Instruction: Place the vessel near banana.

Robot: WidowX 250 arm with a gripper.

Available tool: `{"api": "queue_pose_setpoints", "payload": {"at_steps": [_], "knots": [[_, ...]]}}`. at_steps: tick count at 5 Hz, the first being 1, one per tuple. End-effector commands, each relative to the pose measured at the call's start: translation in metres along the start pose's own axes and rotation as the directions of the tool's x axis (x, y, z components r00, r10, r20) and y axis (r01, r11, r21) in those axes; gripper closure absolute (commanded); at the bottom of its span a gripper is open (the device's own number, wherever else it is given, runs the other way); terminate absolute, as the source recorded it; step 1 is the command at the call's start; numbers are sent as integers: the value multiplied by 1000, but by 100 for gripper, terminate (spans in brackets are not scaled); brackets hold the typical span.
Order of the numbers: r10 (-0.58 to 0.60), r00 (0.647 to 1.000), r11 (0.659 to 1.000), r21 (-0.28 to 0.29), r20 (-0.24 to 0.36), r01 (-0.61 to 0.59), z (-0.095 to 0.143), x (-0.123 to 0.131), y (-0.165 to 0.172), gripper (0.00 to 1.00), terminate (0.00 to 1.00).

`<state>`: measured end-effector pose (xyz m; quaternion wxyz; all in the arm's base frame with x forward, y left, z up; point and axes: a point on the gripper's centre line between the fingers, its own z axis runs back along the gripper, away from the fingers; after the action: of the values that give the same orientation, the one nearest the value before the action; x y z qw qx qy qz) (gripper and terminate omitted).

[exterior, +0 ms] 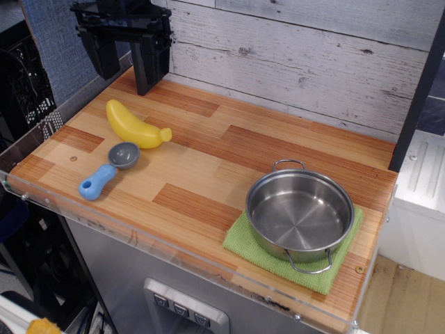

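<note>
Wooden counter against whitewashed planks; gripper raised at far left, jaws apart, empty. Best to grasp vessel by rim, lift off green cloth, set beside banana, clear of scoop.

Blue-handled scoop lying flat on wooden tabletop near front-left, grey bowl pointing toward back. Green cloth spread at front-right corner, edges squared to tabletop rim. Whitewashed plank wall behind. Row of buttons on front panel below.
</note>
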<state>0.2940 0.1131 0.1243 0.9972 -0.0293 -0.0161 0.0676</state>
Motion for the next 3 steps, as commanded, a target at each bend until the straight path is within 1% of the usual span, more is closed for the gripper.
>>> {"api": "queue_pose_setpoints", "payload": {"at_steps": [1,2,3], "knots": [[0,1000,1000,0,0,0,0,0,0,0,0],[-10,1000,1000,11,-8,10,-5,-1,-11,0,0],[-31,999,999,6,-11,31,-7,-7,-27,0,0]]}}
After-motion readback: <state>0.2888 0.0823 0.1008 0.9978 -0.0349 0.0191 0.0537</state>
